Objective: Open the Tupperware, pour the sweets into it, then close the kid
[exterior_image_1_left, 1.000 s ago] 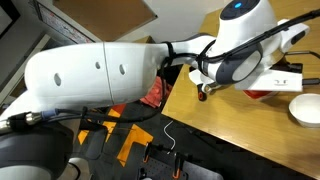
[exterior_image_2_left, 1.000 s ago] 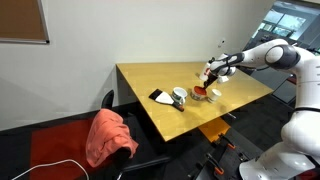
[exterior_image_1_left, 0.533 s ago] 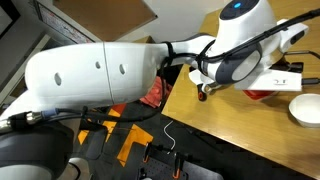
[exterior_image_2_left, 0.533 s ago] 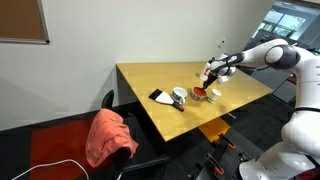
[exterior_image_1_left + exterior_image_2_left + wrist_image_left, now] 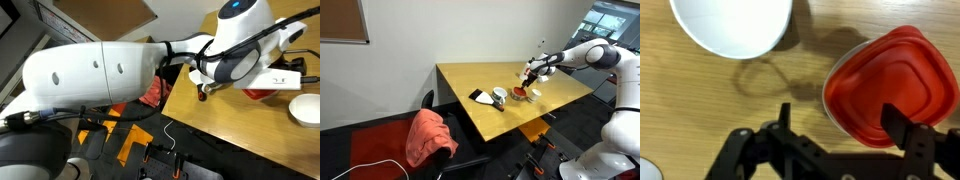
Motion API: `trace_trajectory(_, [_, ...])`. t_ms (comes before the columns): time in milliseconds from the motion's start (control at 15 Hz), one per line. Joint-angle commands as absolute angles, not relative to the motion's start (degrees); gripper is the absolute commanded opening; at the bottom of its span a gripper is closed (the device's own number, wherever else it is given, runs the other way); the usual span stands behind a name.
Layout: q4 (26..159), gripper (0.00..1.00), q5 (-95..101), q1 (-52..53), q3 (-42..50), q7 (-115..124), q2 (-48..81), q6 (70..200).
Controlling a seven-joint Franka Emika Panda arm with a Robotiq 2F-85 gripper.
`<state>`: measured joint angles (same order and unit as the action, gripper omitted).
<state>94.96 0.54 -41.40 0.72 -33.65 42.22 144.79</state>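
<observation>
The Tupperware [image 5: 890, 90] is a round tub with a red lid lying on top of it, at the right of the wrist view. My gripper [image 5: 840, 122] hangs just above it, open. One finger [image 5: 898, 125] is over the lid's near edge, and the other finger [image 5: 785, 115] is over bare wood beside the tub. Nothing is held. In both exterior views the gripper [image 5: 527, 72] hovers over the red tub [image 5: 521, 94] [image 5: 262, 93]. No sweets show in any view.
A white bowl [image 5: 732, 25] [image 5: 303, 108] stands close beside the tub. A white cup [image 5: 499, 97] and a flat black object [image 5: 478, 96] lie further along the wooden table [image 5: 470, 78]. A red cloth [image 5: 428, 135] is draped over a chair by the table's end.
The jaws have spread apart above the red lid. The arm has barely moved, and the tub and bowl stay where they were.
</observation>
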Motion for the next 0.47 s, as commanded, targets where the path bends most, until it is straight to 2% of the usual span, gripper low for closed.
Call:
trace_trajectory(0, [100.3,1.00,-0.7,-42.2,-0.5,-38.4,36.9,147.0])
trace_trajectory(333, [103.3,1.00,-0.5,-41.3,0.3,-41.5,33.6,149.2])
trace_trajectory(400, [99.1,1.00,-0.4,-40.7,1.0,-40.0,36.9,147.2])
